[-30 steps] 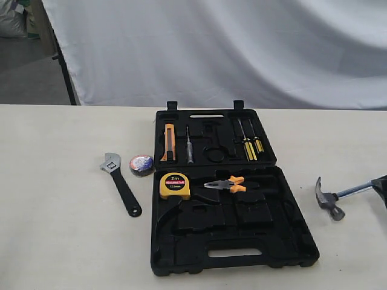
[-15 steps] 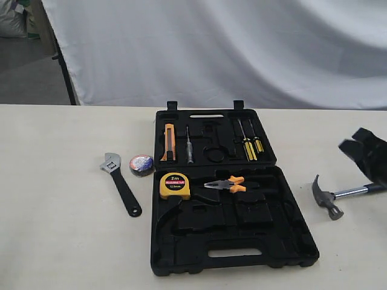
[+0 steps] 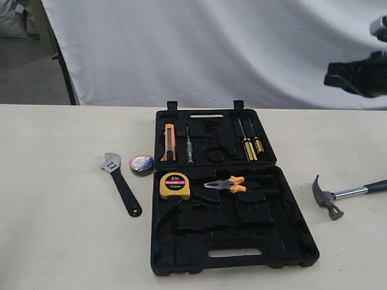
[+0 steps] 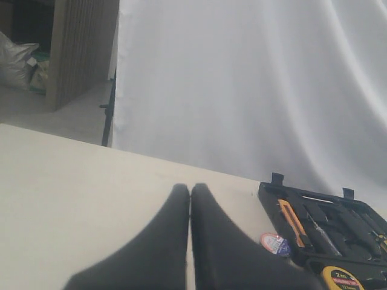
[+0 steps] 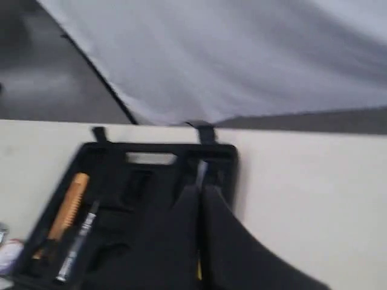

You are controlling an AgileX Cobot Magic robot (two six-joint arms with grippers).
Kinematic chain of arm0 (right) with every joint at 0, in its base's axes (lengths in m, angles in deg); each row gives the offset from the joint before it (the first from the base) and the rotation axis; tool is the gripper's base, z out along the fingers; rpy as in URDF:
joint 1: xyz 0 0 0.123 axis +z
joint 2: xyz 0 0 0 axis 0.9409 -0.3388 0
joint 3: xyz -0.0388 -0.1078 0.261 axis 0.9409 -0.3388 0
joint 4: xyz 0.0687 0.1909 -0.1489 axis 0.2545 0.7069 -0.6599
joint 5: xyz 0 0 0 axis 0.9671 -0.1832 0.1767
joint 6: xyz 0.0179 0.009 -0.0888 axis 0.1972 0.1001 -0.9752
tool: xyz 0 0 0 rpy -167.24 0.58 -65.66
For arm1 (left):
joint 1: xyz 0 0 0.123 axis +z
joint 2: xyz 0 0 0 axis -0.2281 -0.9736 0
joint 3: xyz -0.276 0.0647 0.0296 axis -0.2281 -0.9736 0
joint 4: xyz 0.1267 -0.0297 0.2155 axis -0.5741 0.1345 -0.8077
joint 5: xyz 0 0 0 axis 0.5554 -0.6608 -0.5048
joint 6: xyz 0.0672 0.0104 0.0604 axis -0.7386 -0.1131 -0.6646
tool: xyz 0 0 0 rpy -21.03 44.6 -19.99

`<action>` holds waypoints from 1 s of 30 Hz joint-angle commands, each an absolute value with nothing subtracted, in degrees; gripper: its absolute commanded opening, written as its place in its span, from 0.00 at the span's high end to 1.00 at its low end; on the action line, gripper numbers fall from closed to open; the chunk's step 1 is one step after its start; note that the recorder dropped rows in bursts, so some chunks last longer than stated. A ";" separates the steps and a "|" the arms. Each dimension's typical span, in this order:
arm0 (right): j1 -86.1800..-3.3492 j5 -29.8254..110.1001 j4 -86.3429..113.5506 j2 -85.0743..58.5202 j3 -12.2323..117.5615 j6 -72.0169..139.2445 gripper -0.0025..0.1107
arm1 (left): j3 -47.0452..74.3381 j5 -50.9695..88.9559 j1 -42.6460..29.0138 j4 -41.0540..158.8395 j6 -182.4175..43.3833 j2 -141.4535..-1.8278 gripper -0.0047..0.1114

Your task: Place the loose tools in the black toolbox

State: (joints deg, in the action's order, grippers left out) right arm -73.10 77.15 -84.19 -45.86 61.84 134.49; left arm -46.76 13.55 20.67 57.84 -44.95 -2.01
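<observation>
Exterior view gives me the open black toolbox [image 3: 287, 238] mid-table, with the wrench [image 3: 123, 188] and the tape roll [image 3: 141, 164] lying on the table [image 3: 54, 241] just beside its left side, the roll nearly against the lid half. The hammer [image 3: 354, 193] lies to the box's right, apart from it, its black grip cut off by the frame edge. My right gripper [image 5: 201, 192] hangs high above that side, mostly out of frame there. Its wrist view is blurred but shows the fingers pinched together, empty, covering part of the lid. The left gripper [image 4: 190, 192] appears only in its own wrist view, likewise clenched and empty, one finger hiding the roll's edge.
</observation>
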 commanded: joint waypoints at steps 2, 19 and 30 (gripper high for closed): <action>-72.74 81.11 -86.34 -45.66 68.02 136.19 0.98 | -46.60 13.96 22.12 57.59 -44.67 -1.83 0.95; -79.35 11.81 -63.38 -38.22 53.16 77.36 0.98 | -46.60 13.96 22.12 57.59 -44.67 -1.83 0.95; -71.82 -12.77 24.67 -44.15 62.14 -42.47 0.98 | -46.60 13.96 22.12 57.59 -44.67 -1.83 0.95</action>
